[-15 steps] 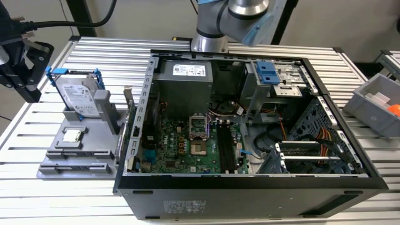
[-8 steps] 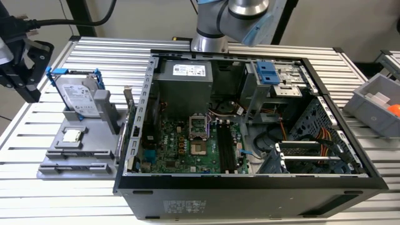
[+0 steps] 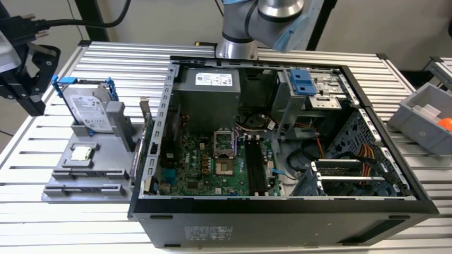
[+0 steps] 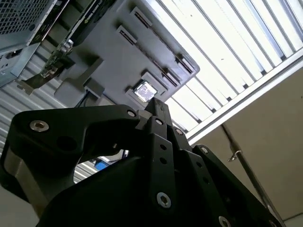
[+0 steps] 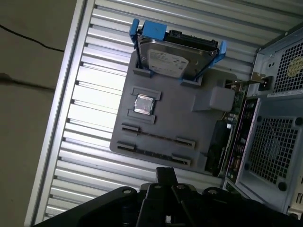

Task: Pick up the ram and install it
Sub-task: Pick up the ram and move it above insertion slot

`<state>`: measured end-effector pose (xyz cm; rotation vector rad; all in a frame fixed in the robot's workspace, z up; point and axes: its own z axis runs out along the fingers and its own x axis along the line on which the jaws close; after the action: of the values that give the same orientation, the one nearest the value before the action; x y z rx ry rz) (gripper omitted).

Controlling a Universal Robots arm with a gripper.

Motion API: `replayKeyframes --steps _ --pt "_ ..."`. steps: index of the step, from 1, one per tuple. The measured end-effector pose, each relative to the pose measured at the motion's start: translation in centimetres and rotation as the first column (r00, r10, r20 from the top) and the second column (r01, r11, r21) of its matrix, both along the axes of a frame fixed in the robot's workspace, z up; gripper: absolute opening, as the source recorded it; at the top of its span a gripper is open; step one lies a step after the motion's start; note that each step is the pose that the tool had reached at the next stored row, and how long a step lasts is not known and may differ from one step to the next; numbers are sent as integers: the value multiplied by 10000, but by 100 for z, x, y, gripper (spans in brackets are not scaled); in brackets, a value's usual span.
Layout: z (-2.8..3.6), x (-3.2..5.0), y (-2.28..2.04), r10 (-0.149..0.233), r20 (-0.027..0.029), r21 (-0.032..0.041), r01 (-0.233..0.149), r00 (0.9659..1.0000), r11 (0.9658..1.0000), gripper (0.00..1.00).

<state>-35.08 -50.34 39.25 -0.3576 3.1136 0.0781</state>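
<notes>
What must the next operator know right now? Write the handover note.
The gripper is shut and holds nothing; it hovers clear of the grey holder, on the exterior view's left of the open computer case.
The ram stands on edge in the holder's clips, beside the processor chip and the hard drive.
Done: nothing that shows.
Left: the pick-up and the install; the long black motherboard slots look free.

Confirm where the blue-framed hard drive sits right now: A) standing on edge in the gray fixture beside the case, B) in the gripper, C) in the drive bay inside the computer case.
A: the hard drive stands on edge in the gray fixture, outside the computer case.
</notes>
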Motion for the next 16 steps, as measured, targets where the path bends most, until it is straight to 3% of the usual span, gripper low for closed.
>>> replayKeyframes --steps 9,16 --pt "0 0 0 660 0 0 -660 9978 9978 0" --pt "0 0 0 1232 -1 0 -1232 9924 9924 0"
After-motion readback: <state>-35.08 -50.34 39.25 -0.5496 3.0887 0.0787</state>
